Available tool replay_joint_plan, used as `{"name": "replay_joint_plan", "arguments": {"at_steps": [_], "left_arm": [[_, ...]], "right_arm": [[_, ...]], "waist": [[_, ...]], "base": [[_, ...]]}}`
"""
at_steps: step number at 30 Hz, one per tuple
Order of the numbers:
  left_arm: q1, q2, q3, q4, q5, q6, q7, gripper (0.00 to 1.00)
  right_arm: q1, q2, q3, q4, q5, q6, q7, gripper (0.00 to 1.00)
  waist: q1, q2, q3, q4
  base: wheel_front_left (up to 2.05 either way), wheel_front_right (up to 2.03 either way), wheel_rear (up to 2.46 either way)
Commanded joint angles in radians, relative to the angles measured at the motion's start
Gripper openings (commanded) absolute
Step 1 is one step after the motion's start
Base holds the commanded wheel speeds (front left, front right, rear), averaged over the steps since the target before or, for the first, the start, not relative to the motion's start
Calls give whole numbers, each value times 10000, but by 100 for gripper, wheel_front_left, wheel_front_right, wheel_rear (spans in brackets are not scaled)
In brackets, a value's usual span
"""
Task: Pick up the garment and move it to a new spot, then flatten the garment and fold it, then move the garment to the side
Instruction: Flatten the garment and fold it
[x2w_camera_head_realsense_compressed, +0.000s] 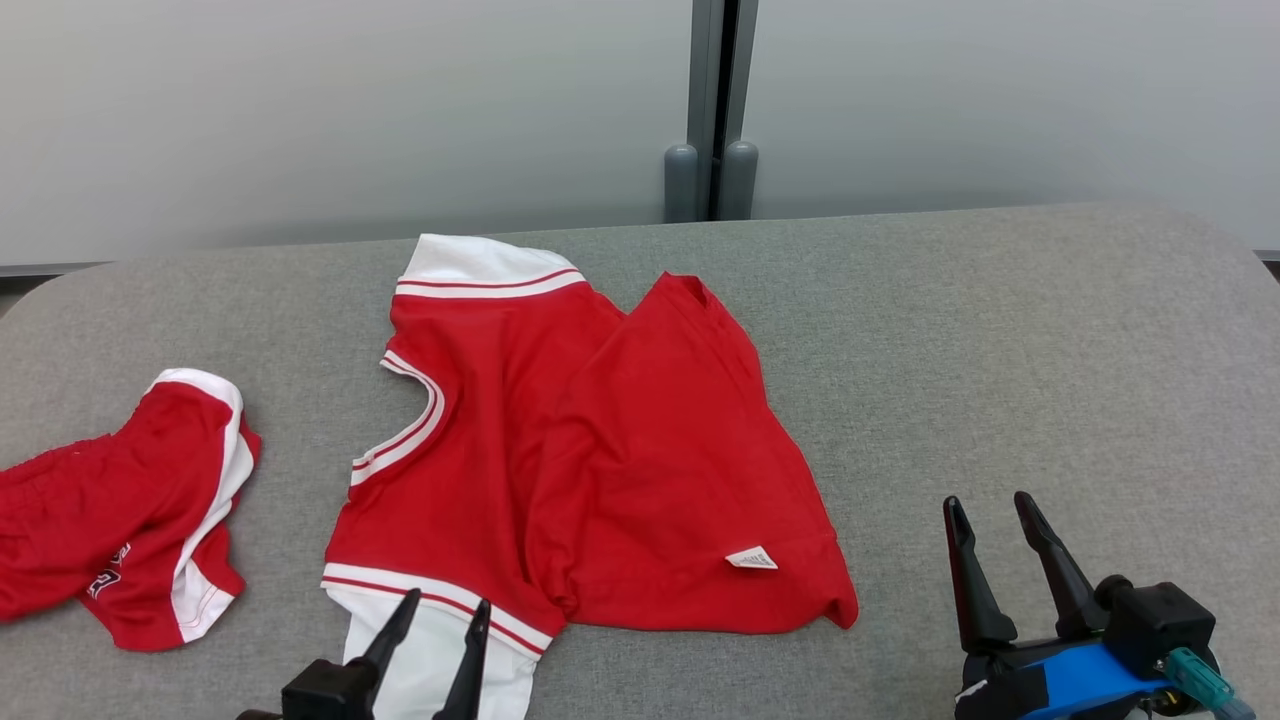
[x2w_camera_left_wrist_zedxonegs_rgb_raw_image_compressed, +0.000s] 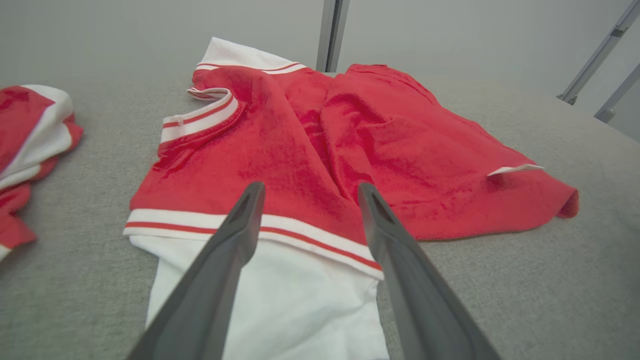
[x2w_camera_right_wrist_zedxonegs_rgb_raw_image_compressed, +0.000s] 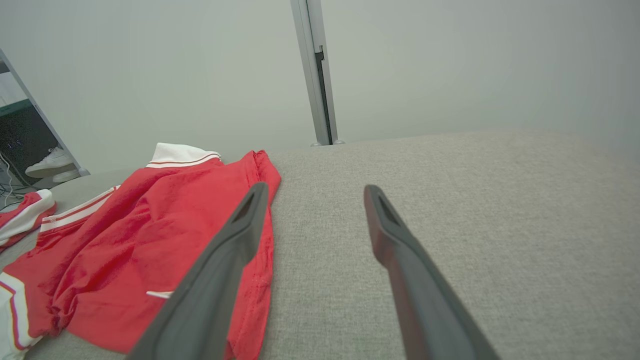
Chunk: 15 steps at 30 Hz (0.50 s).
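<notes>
The garment (x2w_camera_head_realsense_compressed: 580, 450) is a red shirt with white sleeves and striped trim, lying partly folded over on the grey table, a white tag on its near right corner. From the left wrist the garment (x2w_camera_left_wrist_zedxonegs_rgb_raw_image_compressed: 320, 145) spreads ahead, its white sleeve right under the fingers. My left gripper (x2w_camera_head_realsense_compressed: 440, 620) stands open over that near white sleeve, nothing between its fingers; in its own view the left gripper (x2w_camera_left_wrist_zedxonegs_rgb_raw_image_compressed: 310, 192) has both tips apart above the striped cuff. My right gripper (x2w_camera_head_realsense_compressed: 995, 515) is open to the right of the garment, over bare table. In its wrist view the right gripper (x2w_camera_right_wrist_zedxonegs_rgb_raw_image_compressed: 312, 195) has the garment (x2w_camera_right_wrist_zedxonegs_rgb_raw_image_compressed: 150, 230) at its left.
A second red and white piece of clothing (x2w_camera_head_realsense_compressed: 110, 510) lies bunched at the table's left edge. The grey padded table (x2w_camera_head_realsense_compressed: 1000, 350) stretches bare to the right. A pale wall with a grey post (x2w_camera_head_realsense_compressed: 712, 110) stands behind the far edge.
</notes>
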<state>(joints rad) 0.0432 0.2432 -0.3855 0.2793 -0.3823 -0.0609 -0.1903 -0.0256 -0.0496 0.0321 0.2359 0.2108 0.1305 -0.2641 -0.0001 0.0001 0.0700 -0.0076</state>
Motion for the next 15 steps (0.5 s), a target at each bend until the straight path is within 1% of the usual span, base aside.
{"name": "replay_joint_plan", "arguments": {"at_steps": [1,4,7,10,15], "left_arm": [[1,0,97,-54,91,70,-188,100],[-188,-82,362,-166,174,211,-583,100],[-313,-187,751,-311,313,374,-737,100],[-431,-410,1407,-954,601,485,-758,100],[-339,-790,2478,-1801,1214,414,-756,100]], "right_arm": [[86,-15,10,7,-72,5,-3,100],[64,-15,7,2,-82,5,-3,100],[34,-17,-2,-8,-95,5,-3,100],[-22,-17,-37,-35,-100,5,-3,100],[-98,-17,-61,-24,-123,5,-3,100]], "waist": [[1,-1,0,-22],[1,-1,-1,-68],[1,-1,21,-132],[1,-1,67,-188],[1,-1,102,-296]], "base": [[0,0,0],[0,0,0],[0,0,0],[0,0,0],[0,0,0]]}}
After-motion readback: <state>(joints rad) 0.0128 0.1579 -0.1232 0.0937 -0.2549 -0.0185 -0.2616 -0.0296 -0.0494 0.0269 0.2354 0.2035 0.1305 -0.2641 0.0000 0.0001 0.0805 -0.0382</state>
